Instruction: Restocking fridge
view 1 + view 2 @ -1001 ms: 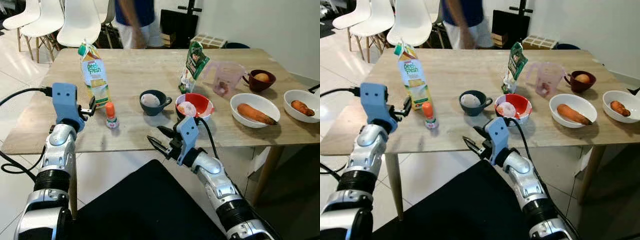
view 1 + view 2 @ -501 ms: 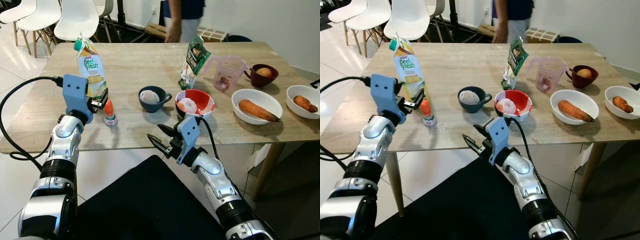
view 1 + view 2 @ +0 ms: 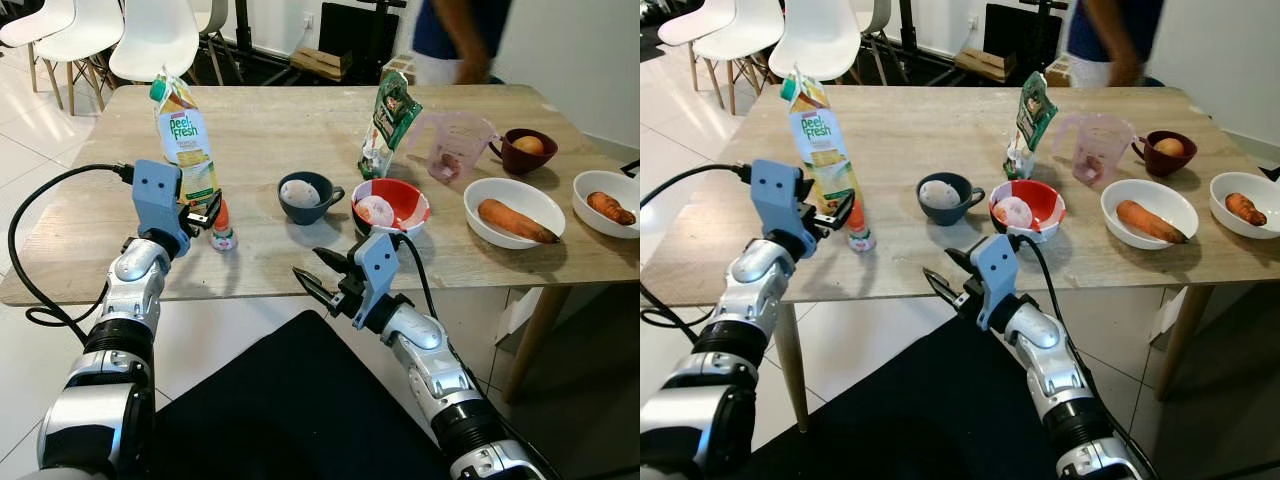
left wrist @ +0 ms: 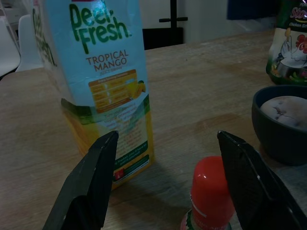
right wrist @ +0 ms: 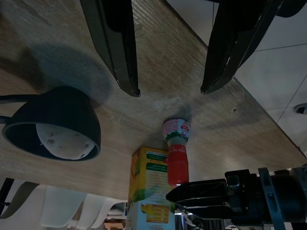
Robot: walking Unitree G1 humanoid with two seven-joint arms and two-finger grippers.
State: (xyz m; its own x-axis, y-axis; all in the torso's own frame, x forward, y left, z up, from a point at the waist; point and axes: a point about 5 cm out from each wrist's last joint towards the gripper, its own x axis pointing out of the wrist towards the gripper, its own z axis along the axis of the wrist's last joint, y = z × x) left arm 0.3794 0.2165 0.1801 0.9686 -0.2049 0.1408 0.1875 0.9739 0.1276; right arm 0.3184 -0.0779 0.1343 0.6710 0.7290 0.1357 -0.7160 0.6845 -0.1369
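A small bottle with a red cap [image 3: 222, 226] stands near the table's front left, just in front of a tall Peel Fresh mango juice carton [image 3: 185, 140]. My left gripper [image 3: 207, 214] is open at the bottle's left side. In the left wrist view the red cap [image 4: 209, 194] sits low between the two black fingers [image 4: 91, 182], closer to one of them, with no contact. My right gripper [image 3: 320, 276] hangs open just off the table's front edge, pointing left, with nothing between its fingers.
On the wooden table [image 3: 280, 130] stand a dark cup [image 3: 305, 198], a red bowl [image 3: 393, 208], a green pouch [image 3: 388, 122], a pink jug [image 3: 455, 148], a maroon bowl [image 3: 525, 152] and two white bowls [image 3: 512, 212] of vegetables. A person [image 3: 455, 40] stands behind; white chairs [image 3: 150, 40] back left.
My left gripper has moved forward and right, up to the small bottle. The person behind the table has walked from left to right. The right arm has stayed put.
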